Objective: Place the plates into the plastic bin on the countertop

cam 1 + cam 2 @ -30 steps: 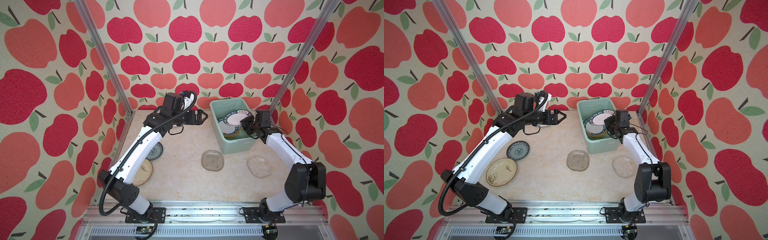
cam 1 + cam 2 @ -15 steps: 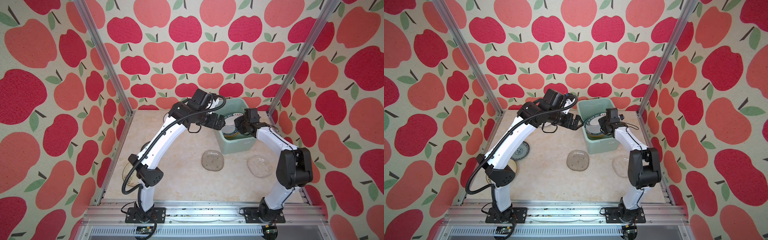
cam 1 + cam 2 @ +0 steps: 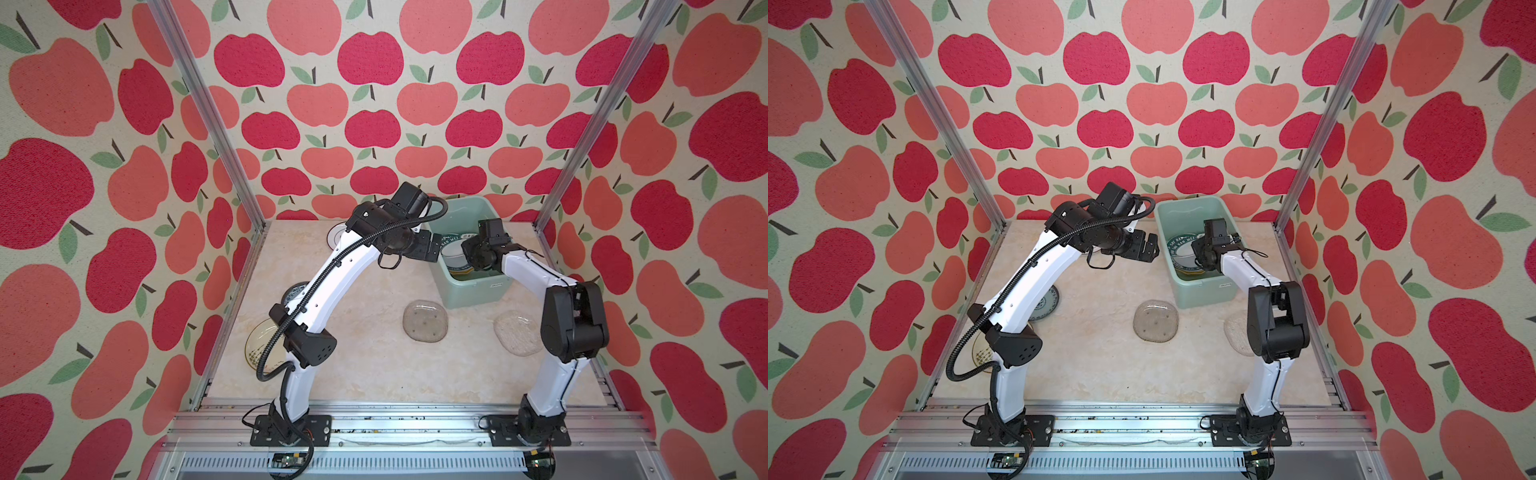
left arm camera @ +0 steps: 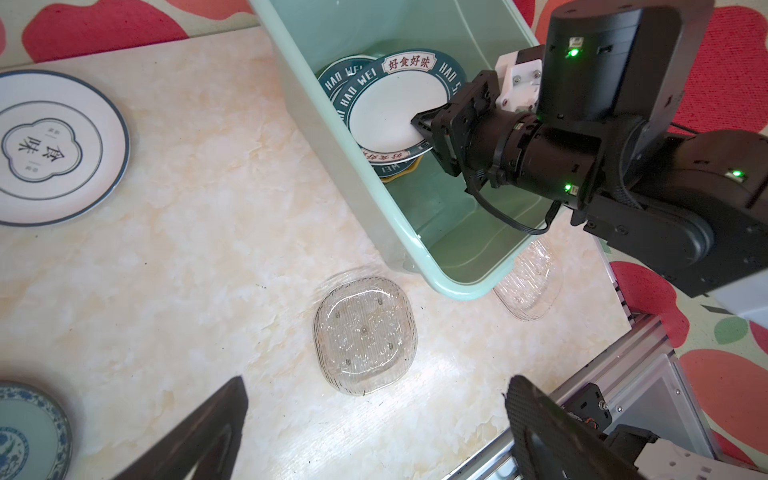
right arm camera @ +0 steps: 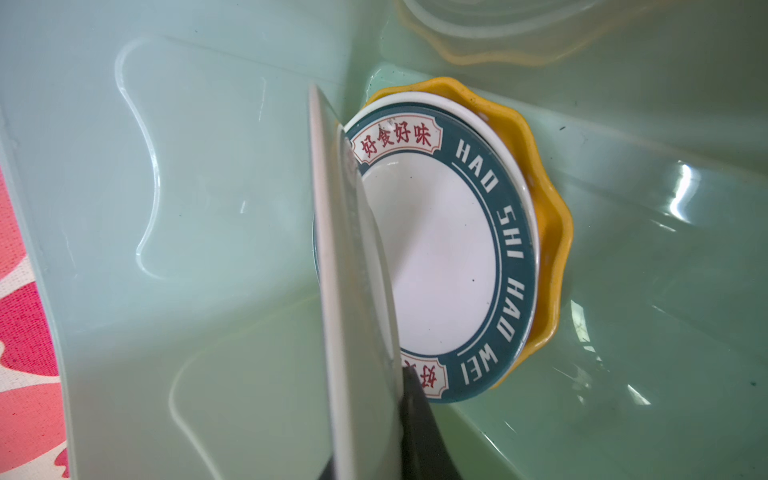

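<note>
Pinching a white plate point(image 4: 390, 116) inside the mint bin point(image 4: 457, 292), near its wall, the right end effector point(image 4: 419, 124) holds it tilted. The left end effector point(image 3: 1149, 247) hangs spread above open surface point(image 3: 365, 365). The left wrist view, unlike the right, shows two glass plates point(image 4: 365, 334) outside, lower middle.

Both top views are bright and evenly lit; shadows on the countertop point(image 3: 365, 374) are faint and soft, and the aluminium rails point(image 3: 199, 104) lean outward toward the upper corners. In the left wrist view the lettered plate point(image 4: 390, 120) is washed out white at its centre. In the right wrist view its near rim point(image 5: 353, 332) is blurred, and glints streak the wall of the plastic bin point(image 5: 665, 249).
</note>
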Controlling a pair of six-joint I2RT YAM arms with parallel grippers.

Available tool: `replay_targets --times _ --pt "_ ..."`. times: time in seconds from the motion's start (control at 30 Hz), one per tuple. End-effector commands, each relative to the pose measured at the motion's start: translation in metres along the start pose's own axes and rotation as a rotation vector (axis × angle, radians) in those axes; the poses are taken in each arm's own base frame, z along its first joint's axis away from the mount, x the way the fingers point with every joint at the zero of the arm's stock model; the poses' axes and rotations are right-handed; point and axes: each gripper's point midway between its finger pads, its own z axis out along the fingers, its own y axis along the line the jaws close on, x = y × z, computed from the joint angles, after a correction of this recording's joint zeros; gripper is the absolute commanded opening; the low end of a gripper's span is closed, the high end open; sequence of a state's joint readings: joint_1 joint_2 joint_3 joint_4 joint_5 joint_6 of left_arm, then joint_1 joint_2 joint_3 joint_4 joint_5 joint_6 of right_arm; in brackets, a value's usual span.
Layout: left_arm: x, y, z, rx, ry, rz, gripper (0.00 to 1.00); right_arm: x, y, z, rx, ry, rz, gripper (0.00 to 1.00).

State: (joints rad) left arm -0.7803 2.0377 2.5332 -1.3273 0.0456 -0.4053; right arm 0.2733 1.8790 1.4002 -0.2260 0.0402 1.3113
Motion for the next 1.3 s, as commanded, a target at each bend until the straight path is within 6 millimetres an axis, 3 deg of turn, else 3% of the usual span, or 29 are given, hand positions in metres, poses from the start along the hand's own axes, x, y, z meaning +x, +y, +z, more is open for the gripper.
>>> replay_targets --times 0.0,0.2,0.3,0.5,0.83,1.03,1.27 --pt "0.023 0.004 0.004 -0.102 0.059 -0.060 0.99 -0.010 0.005 0.005 -0.009 -0.024 0.036 0.01" --pt "0.039 -0.017 0.003 -0.119 0.066 -0.135 0.99 -0.009 0.000 0.014 -0.001 -0.017 0.062 0.04" --pt "0.042 -0.038 0.004 -0.029 0.085 -0.139 0.99 -0.009 -0.002 0.018 0.003 -0.015 0.070 0.05" --pt "0.043 -0.059 -0.003 0.104 0.105 -0.138 0.99 -0.007 -0.007 0.021 0.010 -0.001 0.094 0.05" --pt "0.040 -0.069 -0.015 0.183 0.053 -0.116 0.99 -0.004 -0.014 0.028 0.023 0.007 0.115 0.05" --pt "0.033 -0.089 -0.027 0.280 0.010 -0.041 0.99 0.000 -0.015 0.031 0.052 0.039 0.090 0.23" --pt "0.031 -0.083 -0.028 0.299 0.008 -0.028 0.99 0.001 -0.014 0.027 0.093 0.051 0.034 0.44"
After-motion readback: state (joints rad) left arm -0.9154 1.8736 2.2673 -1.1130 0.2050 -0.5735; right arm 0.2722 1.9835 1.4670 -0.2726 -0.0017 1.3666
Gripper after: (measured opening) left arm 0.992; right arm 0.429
